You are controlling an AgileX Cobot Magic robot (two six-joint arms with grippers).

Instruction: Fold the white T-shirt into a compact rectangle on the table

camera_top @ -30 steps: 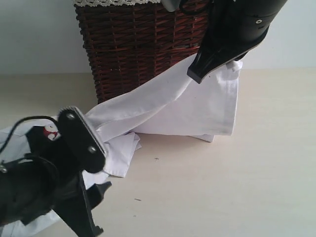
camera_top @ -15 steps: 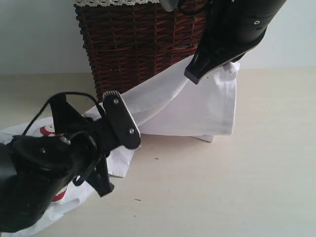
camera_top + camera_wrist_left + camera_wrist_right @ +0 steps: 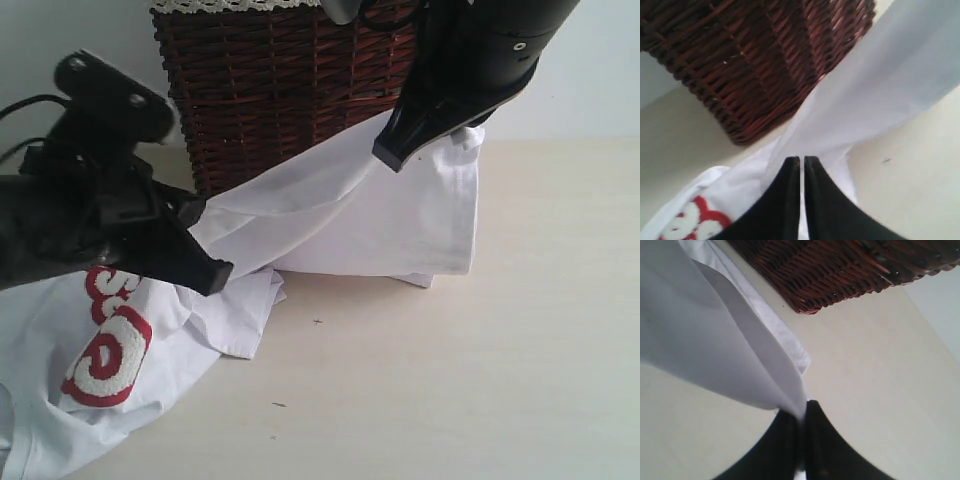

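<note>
Bare table (image 3: 480, 380) lies open at the front right. The white T-shirt (image 3: 370, 225) sprawls from the front left edge back to the wicker basket (image 3: 280, 90). The left gripper (image 3: 801, 162) is shut and empty in the air; the right gripper (image 3: 801, 416) clamps a raised hem, closed tight on cloth.
</note>
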